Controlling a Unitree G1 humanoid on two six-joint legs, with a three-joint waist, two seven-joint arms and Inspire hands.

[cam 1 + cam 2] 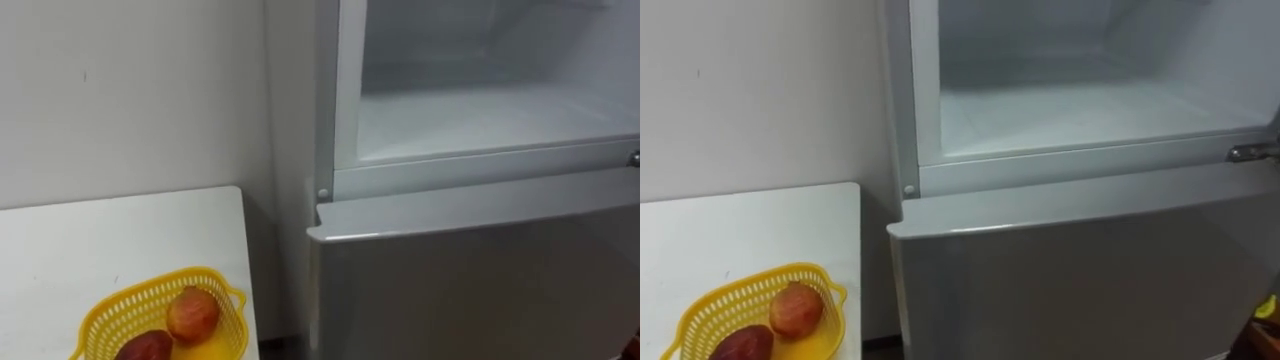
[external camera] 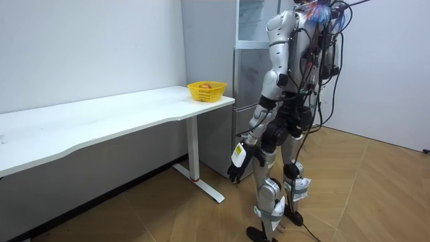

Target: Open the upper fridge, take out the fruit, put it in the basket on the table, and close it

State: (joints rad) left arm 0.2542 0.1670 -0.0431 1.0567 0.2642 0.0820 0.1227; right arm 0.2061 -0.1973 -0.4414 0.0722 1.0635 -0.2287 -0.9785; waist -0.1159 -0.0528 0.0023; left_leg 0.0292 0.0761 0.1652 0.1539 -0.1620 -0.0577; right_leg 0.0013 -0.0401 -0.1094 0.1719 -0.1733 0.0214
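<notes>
While the fridge point(image 1: 470, 270) shows its upper compartment point(image 1: 480, 115) open in the left eye view, two fruits point(image 1: 193, 313) lie in a yellow basket point(image 1: 108, 306) on the white table point(image 1: 120, 230) left of the fridge. In the room view, the robot stands facing the fridge with its left hand point(image 2: 239, 168) hanging low by its thigh; I cannot tell how the fingers are set. In the right eye view, the basket sits near the table edge closest to the fridge.

Lighting's pretty soft and even all round the fridge point(image 1: 345, 100), its open upper compartment point(image 1: 480, 110) glowing pale, a thin bright glint along the top edge of the lower door point(image 1: 480, 290), and a dim shadowy gap at its left.
</notes>
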